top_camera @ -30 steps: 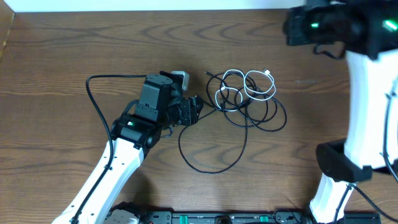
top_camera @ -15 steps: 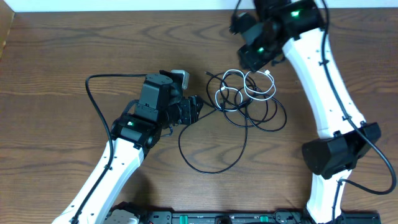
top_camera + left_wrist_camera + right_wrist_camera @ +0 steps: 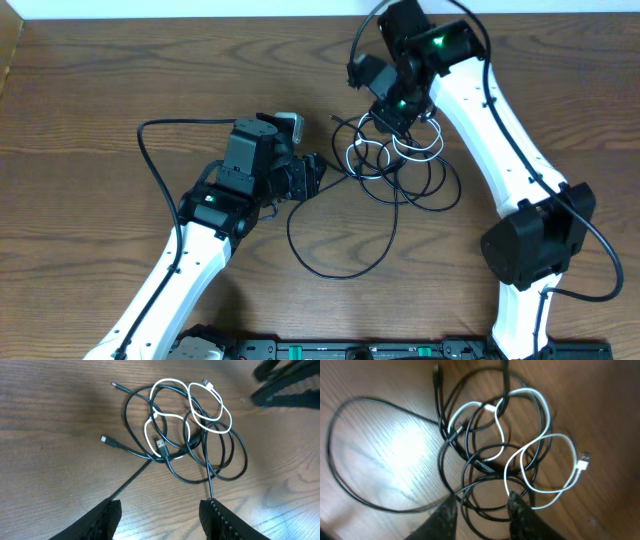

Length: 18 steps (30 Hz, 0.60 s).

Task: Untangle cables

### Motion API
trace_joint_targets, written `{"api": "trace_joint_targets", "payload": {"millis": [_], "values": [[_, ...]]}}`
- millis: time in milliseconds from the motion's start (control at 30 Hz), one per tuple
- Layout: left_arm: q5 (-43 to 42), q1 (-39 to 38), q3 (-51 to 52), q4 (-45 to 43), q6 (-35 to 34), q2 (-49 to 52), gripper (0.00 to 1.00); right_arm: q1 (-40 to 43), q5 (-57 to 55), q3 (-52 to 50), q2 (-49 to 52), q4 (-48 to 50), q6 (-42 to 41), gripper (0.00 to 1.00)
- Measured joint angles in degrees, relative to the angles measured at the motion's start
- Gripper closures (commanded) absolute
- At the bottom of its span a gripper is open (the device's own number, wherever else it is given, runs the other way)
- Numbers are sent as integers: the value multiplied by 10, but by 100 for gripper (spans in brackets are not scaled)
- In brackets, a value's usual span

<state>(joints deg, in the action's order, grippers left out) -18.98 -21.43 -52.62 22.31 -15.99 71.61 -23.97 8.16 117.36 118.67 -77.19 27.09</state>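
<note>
A tangle of thin cables lies on the wooden table, right of the middle. The white cable [image 3: 420, 150] loops through the black cable [image 3: 440, 195], whose long loop [image 3: 340, 272] trails toward the front. My left gripper [image 3: 312, 180] is open and empty just left of the tangle; in its wrist view [image 3: 162, 520] the cables [image 3: 185, 425] lie ahead of the jaws. My right gripper [image 3: 390, 112] is open and hovers over the tangle's far side; in its wrist view [image 3: 482, 512] the white cable [image 3: 540, 460] and the black cable [image 3: 470, 460] lie under and between its fingers.
The left arm's own thick black cable [image 3: 150, 160] arcs over the table at the left. The table's far edge meets a white wall [image 3: 200, 8]. The right arm's base [image 3: 525, 250] stands at the front right.
My right arm has swung in from the far right corner to above the tangle's far side. My left arm and the cables have not moved.
</note>
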Motion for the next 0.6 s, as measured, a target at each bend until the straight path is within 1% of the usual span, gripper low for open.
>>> {"api": "trace_joint_targets", "payload": {"millis": [67, 100, 167, 200, 233, 267, 433, 500, 533, 600], "values": [[0, 0, 0, 2, 5, 0, 50, 6, -5, -34, 0, 30, 1, 74], [0, 0, 0, 2, 8, 0, 50, 8, -9, -45, 0, 43, 0, 71], [1, 0, 0, 2, 10, 0, 50, 13, -17, -71, 0, 70, 0, 60], [4, 0, 0, 2, 10, 0, 50, 17, -20, -93, 0, 89, -2, 59], [5, 0, 0, 2, 10, 0, 50, 20, -23, -105, 0, 102, -4, 56], [9, 0, 0, 2, 11, 0, 50, 25, -25, -125, 0, 133, -13, 54], [11, 0, 0, 2, 11, -1, 50, 35, -28, -176, 0, 224, -37, 53], [11, 0, 0, 3, 11, -1, 50, 35, -29, -196, 0, 259, -49, 46], [12, 0, 0, 3, 11, -1, 50, 35, -30, -210, 0, 290, -59, 45], [12, 0, 0, 3, 11, -1, 50, 35, -30, -235, 0, 346, -71, 52]]}}
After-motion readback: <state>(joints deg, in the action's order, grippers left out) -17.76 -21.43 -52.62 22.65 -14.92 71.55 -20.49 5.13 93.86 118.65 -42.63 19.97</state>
